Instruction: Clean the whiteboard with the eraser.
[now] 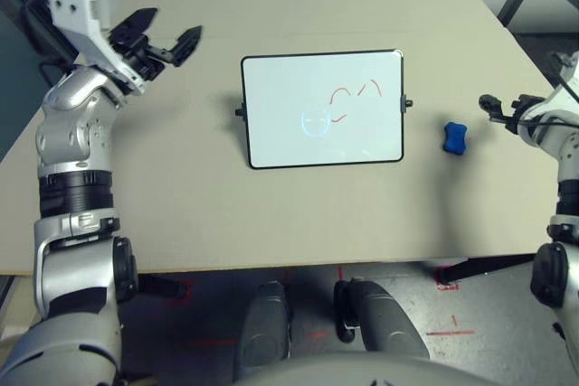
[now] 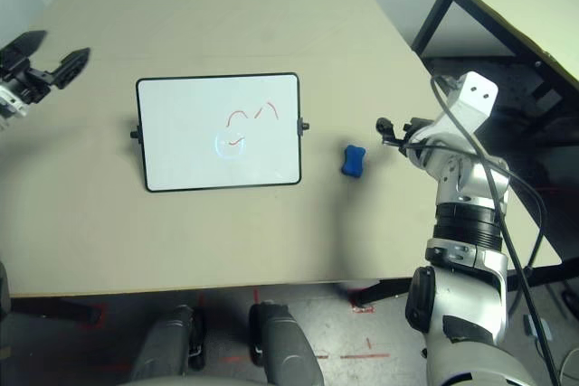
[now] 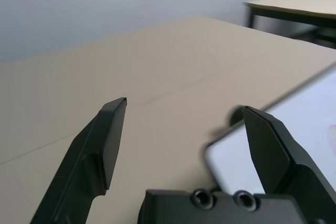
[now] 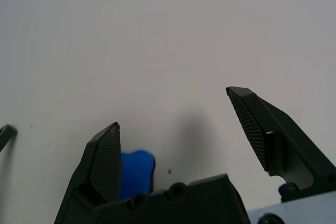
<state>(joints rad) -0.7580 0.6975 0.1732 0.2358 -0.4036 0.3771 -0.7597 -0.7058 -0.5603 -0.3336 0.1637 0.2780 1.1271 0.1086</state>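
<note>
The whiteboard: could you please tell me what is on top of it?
On the whiteboard are only red squiggles and a faint blue circle of reflected light; no object rests on it. The table beneath it is hidden.

Even, fairly bright overhead light is falling across the beige table (image 1: 181,214), leaving only soft, short shadows. A bluish-white glare spot is sitting on the whiteboard (image 1: 271,133) near its middle, partly washing over the marks there. The eraser (image 1: 454,138) is casting a faint shadow just beside itself. In the left wrist view, the left gripper (image 3: 184,145) is showing sharp while the board's corner beyond it is blurring out of focus. In the right wrist view the right gripper (image 4: 178,135) is throwing a diffuse grey shadow onto the pale, washed-out tabletop, and the blue block behind one finger is looking soft-edged.
</note>
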